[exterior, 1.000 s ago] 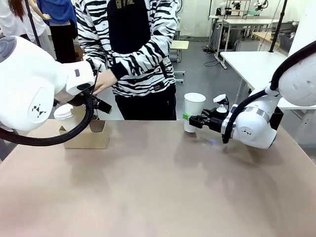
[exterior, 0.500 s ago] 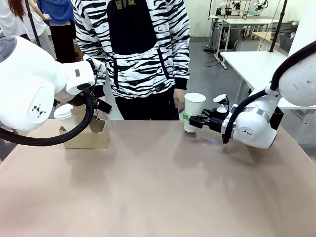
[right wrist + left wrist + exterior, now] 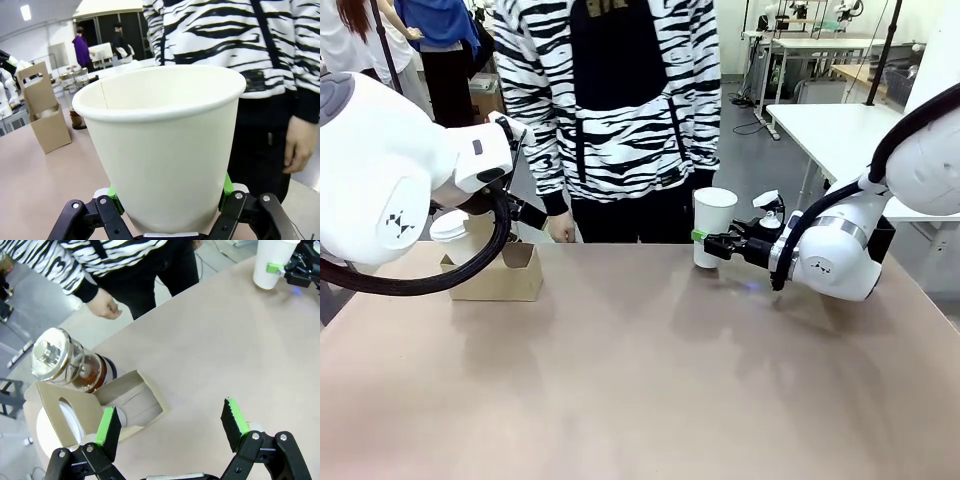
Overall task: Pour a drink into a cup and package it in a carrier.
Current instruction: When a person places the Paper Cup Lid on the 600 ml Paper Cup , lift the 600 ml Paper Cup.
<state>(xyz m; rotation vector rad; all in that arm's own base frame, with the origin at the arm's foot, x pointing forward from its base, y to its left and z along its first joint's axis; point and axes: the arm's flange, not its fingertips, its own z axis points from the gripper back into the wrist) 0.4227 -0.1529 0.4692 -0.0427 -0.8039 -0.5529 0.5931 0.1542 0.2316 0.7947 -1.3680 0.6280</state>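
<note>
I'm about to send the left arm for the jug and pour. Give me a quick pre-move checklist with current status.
1. Upright, unlidded cup clamped in right gripper: ok.
2. Open, empty left gripper: ok.
3. Upright jug beside carrier, dark drink inside: ok.
4. Jug's handle facing the left gripper: cannot tell, the carrier hides it.
5. One free slot in the carrier: ok.
6. The person's hand apart from the jug: ok, though close by.
</note>
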